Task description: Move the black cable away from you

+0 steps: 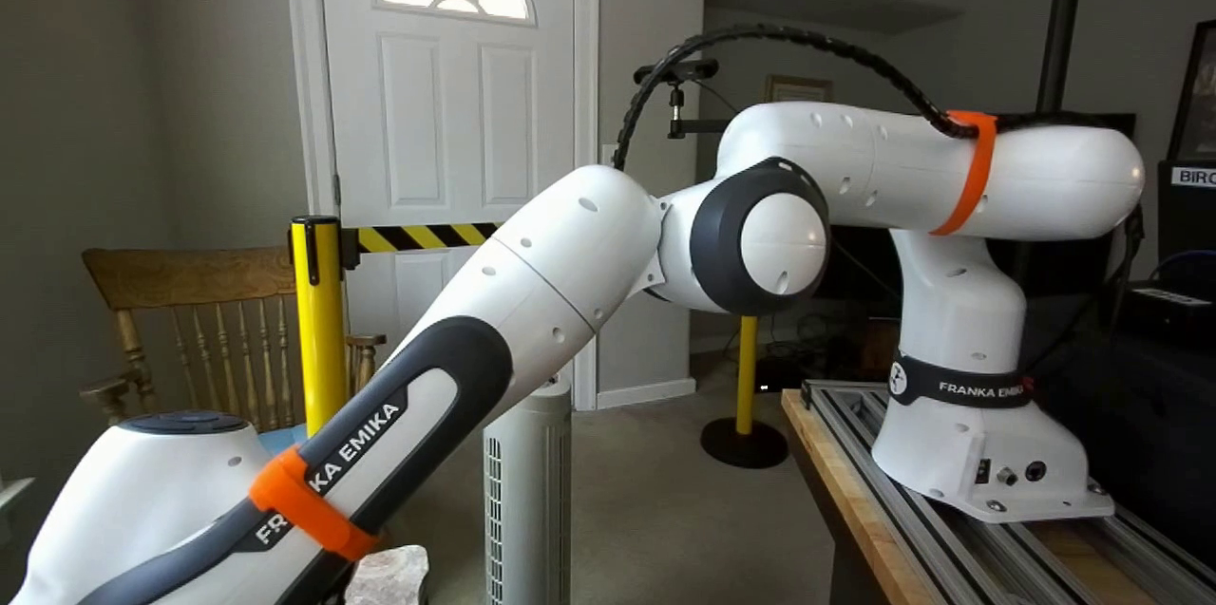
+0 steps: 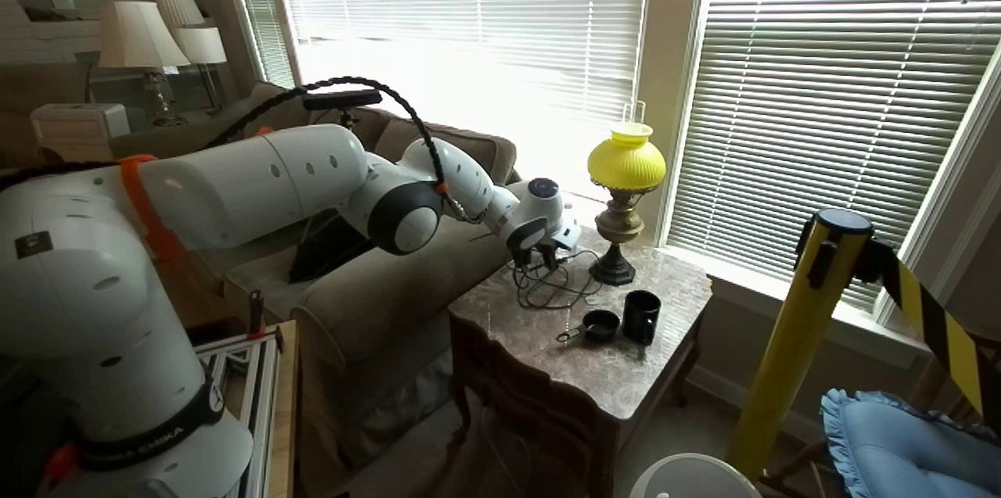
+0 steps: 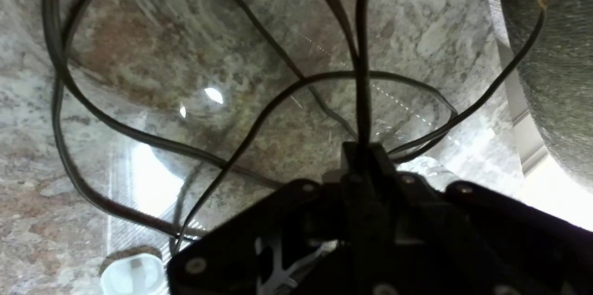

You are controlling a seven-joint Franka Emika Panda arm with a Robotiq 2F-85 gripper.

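The black cable (image 3: 362,114) lies in several loose loops on a marble-topped table (image 2: 508,326). My gripper (image 3: 366,153) points down over the table, its fingers closed on a doubled strand of the cable. That strand rises from between the fingertips toward the top of the wrist view. Other loops lie around and below it, and one runs toward the sofa side. In an exterior view, my gripper (image 2: 539,257) is low over the far part of the table, with the cable (image 2: 547,306) hanging and curling beneath it. The gripper and cable are out of view in an exterior view, where the arm fills the front.
A yellow-shaded lamp (image 2: 626,162) stands close beside the gripper. A black mug (image 2: 641,317) and a small black cup with a handle (image 2: 600,324) stand nearer the table's front. A sofa (image 2: 391,302) borders the table. A small whitish object (image 3: 133,274) lies near the cable.
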